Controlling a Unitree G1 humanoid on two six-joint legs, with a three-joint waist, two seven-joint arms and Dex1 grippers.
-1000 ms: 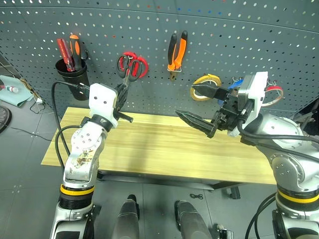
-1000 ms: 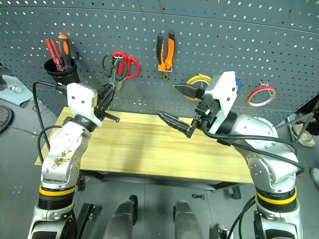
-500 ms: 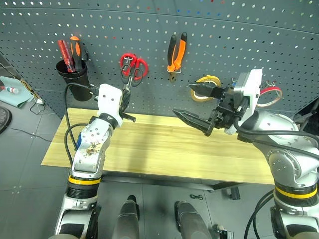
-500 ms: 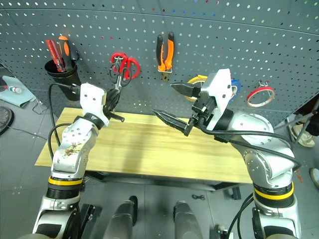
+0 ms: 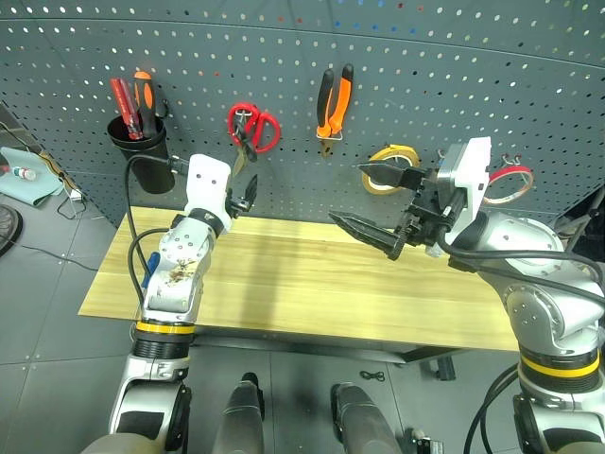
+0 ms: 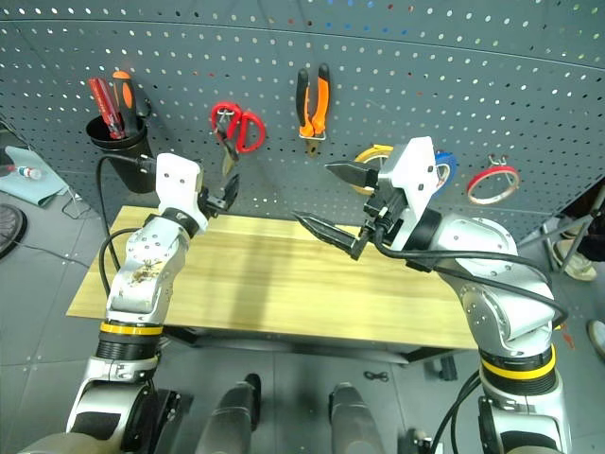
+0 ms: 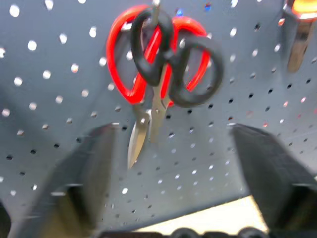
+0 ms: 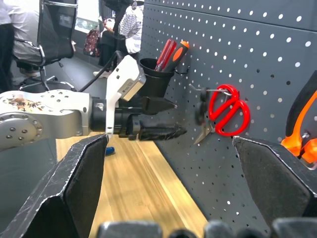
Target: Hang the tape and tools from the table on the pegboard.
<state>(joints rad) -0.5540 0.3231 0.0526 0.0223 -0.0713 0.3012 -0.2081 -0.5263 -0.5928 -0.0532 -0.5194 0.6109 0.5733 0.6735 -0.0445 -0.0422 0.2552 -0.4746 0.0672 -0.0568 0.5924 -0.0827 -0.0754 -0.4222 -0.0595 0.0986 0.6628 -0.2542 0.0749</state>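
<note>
On the pegboard [image 5: 473,66] black-handled scissors [image 7: 171,69] overlap red scissors [image 7: 126,64]; blue tape mostly hidden; both fingers open.

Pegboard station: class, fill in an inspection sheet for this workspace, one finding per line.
Surface: wooden table, nearly bare.
Job's things: pliers and black-handled scissors hang on the pegboard. The blue tape is on the board, partly hidden by the right arm. A blue-handled tool, likely the screwdriver, lies on the table.
Clutter: red scissors share the black pair's hook. There is a black cup of screwdrivers, a yellow roll and a red roll.
Grippers: left gripper open, just below the scissors; right gripper open, holding nothing.
Cables: black cable loops beside the left arm.
Surroundings: grey floor; a chair and a person beyond the table.
</note>
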